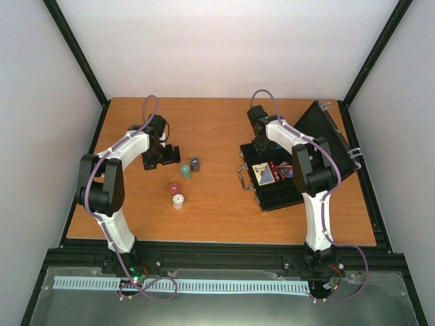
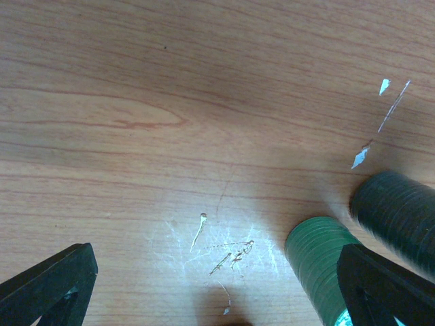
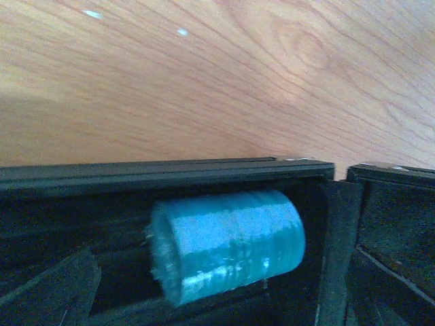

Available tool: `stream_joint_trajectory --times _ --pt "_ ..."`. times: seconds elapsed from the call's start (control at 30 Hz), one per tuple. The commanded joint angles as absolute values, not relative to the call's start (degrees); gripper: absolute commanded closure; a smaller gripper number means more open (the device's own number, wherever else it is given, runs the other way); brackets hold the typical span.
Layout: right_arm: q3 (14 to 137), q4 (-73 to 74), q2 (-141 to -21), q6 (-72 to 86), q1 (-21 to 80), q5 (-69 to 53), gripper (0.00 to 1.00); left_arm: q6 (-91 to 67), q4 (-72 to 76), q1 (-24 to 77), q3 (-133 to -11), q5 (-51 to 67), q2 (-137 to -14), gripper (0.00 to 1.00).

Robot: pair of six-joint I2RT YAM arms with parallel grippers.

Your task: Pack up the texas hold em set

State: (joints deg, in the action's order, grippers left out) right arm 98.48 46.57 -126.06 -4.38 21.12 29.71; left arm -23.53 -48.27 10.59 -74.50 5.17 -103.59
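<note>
Chips in the green stack (image 2: 316,261) stand upright on the table (image 2: 204,102), lower right of left wrist view, right by one finger (image 2: 387,292) of the wide-spread left gripper (image 2: 216,272), not btw its fingers, so it prob. needs a nudge rightward; left arm's nearer.

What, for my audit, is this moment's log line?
left jaws open by green chips | right jaws open, blue stack in case
</note>
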Motion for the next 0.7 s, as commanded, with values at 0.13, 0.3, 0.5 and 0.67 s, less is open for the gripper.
stream_joint_trajectory --times 0.13,0.3,0.5,0.67 --pt "100.6 50.8 -114.1 -1.1 23.5 8.6 0.00 -22.8 -49.0 10.2 -77.0 5.5 -103.7 0.00" --pt "104.3 52.4 -114.5 1.4 29.5 0.9 0.00 -23.0 -49.5 10.2 -77.6 4.8 -103.3 0.00" --pt "110.0 50.7 -121.5 4.6 38.5 -5.9 0.00 -23.0 -50.6 10.2 -76.9 3.0 -102.8 0.00" --pt "117.0 49.5 -127.7 8.1 41.8 -10.7 0.00 -23.4 -50.5 10.2 -74.5 1.4 -100.2 0.00"
